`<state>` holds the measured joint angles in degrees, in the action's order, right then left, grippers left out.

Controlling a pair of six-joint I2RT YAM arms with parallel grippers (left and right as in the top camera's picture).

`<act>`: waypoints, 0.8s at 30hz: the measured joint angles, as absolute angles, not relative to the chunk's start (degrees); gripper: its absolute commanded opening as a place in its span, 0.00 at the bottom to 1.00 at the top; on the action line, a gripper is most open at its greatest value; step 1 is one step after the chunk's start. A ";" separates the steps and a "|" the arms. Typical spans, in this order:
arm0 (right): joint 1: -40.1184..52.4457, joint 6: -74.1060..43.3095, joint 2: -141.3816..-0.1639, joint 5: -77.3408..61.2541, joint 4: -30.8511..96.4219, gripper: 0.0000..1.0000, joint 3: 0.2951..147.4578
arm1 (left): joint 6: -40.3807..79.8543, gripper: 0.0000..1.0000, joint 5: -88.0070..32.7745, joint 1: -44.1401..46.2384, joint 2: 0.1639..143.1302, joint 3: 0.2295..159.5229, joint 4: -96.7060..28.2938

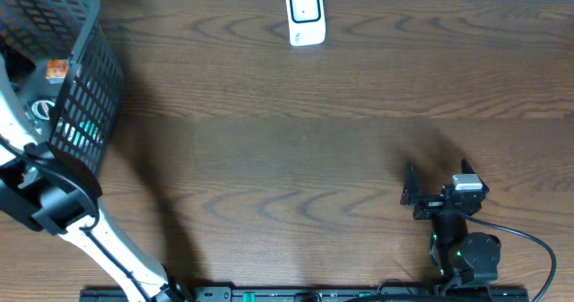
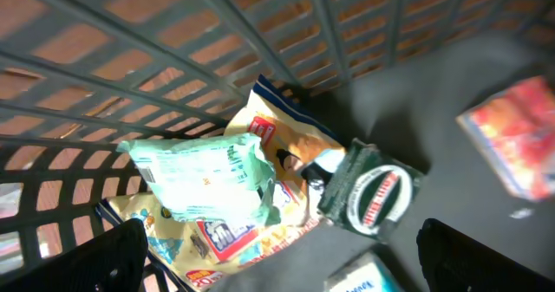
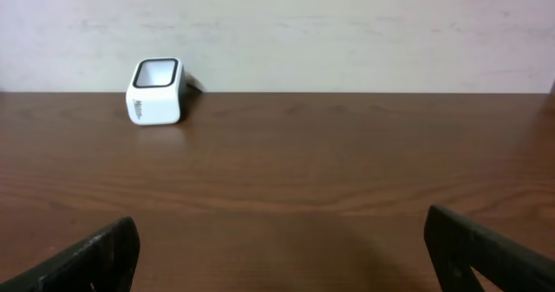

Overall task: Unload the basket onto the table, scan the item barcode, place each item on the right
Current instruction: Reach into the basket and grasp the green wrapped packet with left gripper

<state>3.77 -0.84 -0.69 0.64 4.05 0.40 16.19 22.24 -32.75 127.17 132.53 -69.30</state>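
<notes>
- The left gripper (image 2: pixel 286 275) is hanging inside the black mesh basket (image 1: pixel 85 87) at the table's far left corner. Its jaws are standing wide apart and holding nothing.
- Below it, a pale green packet (image 2: pixel 204 175) is lying on top of a yellow snack bag (image 2: pixel 290 140), against the basket's wall.
- A dark green pack with a round label (image 2: pixel 373 192) is sitting just beside the snack bag, touching its edge.
- A red-orange packet (image 2: pixel 516 136) is lying apart to the right; it is too blurred to say what it is, possibly another snack.
- The right gripper (image 3: pixel 277 262) is hovering low over the wooden table (image 1: pixel 296 159) near the front right, with its fingers spread wide and empty.
- It is facing the white barcode scanner (image 3: pixel 158 91), which is standing at the far edge of the table, well apart from the basket.
</notes>
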 measured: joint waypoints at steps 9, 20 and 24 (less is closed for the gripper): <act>3.77 -0.84 -0.69 0.67 4.05 0.99 0.40 | 16.03 0.98 28.29 -32.86 132.03 132.53 -70.96; 3.77 -0.84 -0.69 0.67 4.05 0.99 0.40 | 16.03 0.98 29.95 -32.91 132.66 129.14 -69.78; 3.77 -0.84 -0.69 0.67 4.05 0.99 0.40 | 16.03 0.98 30.02 -32.97 132.66 126.78 -68.20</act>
